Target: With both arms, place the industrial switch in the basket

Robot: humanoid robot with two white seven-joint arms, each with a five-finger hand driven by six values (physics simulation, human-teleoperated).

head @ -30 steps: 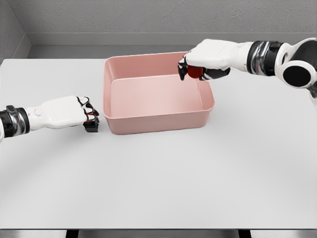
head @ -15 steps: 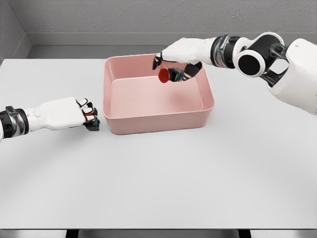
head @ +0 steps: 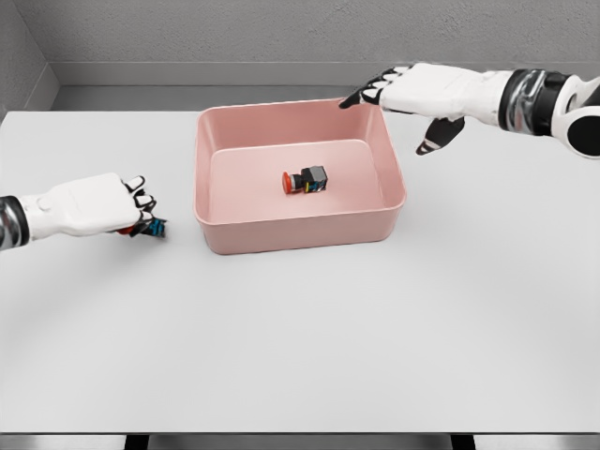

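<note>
Head view: left hand [head: 89,206] object (mostly hidden)

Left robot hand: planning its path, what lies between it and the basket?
Head view: only bare table between the left robot hand, curled on a small switch, and the basket.

Open-topped basket [head: 298,228], walls the only barrier
</note>
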